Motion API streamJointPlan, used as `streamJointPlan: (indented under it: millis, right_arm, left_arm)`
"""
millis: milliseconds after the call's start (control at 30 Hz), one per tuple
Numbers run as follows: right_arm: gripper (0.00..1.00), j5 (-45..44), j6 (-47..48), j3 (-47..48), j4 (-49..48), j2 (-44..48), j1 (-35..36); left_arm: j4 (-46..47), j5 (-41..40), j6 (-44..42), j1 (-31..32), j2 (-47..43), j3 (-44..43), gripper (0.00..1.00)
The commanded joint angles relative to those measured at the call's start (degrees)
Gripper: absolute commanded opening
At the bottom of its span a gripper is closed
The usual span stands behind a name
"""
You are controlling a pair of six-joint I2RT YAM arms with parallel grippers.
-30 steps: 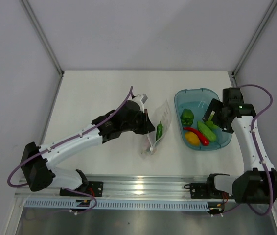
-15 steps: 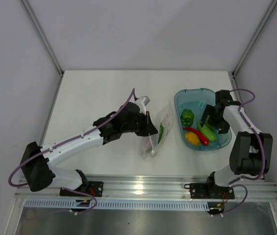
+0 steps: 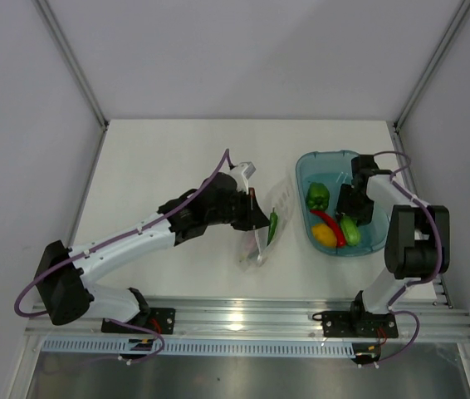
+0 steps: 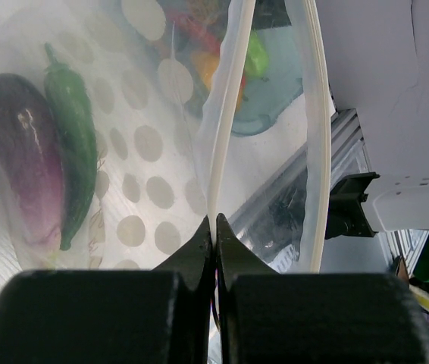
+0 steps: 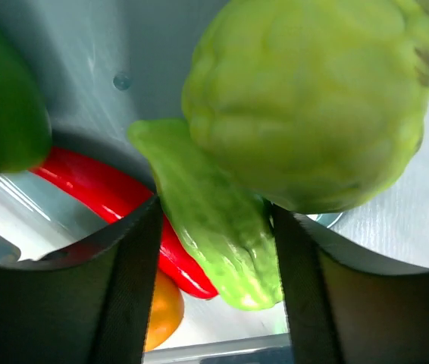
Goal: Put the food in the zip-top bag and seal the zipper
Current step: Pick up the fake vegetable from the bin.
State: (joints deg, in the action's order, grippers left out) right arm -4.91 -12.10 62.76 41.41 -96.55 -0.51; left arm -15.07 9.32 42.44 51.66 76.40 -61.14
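**Right jaws narrowing on the cucumber**

My right gripper (image 5: 214, 218) had dropped into the teal-blue translucent tray (image 3: 318, 162) and half closed astride the pale green plastic cucumber (image 3: 350, 231); whether it gripped yet, I couldn't tell. My left gripper (image 4: 214, 224) stayed pinched on the clear crinkly zip-top bag (image 4: 146, 144) at its lip; a purple toy aubergine (image 4: 25, 159) and a green toy chili (image 4: 74, 144) lay inside, beyond its tips.

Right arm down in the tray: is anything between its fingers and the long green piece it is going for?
Nothing visible does. The right gripper has its fingers on either side of the long green piece in the tray. A round bumpy green piece crowds it on one side, and the red chili lies against the other.
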Motion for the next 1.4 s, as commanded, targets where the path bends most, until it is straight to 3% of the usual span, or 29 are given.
streamJointPlan:
  millis: [0,133,267,400,667,900,1167,1267,1367]
  right_arm:
    - [0.57,0.7,0.1,1.0,-0.4,0.0,2.1]
    - [0.47,-0.2,-0.4,-0.3,-0.7,1.2,2.9]
    - [0.18,-2.6,-0.4,1.0,-0.7,2.8,2.7]
    - [0.08,-5.5,-0.6,5.5,2.6,5.9,3.1]
    - [0.0,-1.8,-7.1,15.9,9.4,19.7,5.3]
    - [0.0,2.3,-18.1,18.5,10.7,29.1,16.8]
    - [0.0,22.3,-40.0,10.2,-0.1,38.3,20.0]
    - [0.0,22.8,-47.1,2.2,-8.5,42.5,22.4]
    - [0.0,19.0,-50.5,0.3,-10.0,43.7,24.2]
  left_arm:
    - [1.7,1.0,-0.9,-0.3,0.0,-0.4,0.01]
    - [1.5,0.7,-0.9,-0.3,0.1,-0.5,0.01]
    - [1.4,0.9,-0.8,-0.3,0.2,-1.0,0.01]
    - [0.2,0.6,-0.5,-0.3,0.9,-1.6,0.01]
    - [-0.3,-0.8,0.4,-0.3,1.3,-2.3,0.01]
    - [0.4,-1.3,1.9,-0.3,2.1,-3.3,0.01]
    - [2.1,-3.8,5.5,0.6,2.6,-2.9,0.01]
    - [3.3,-4.2,6.6,1.3,3.5,-2.9,0.01]
    - [4.3,-3.5,7.6,2.0,4.8,-3.5,0.01]
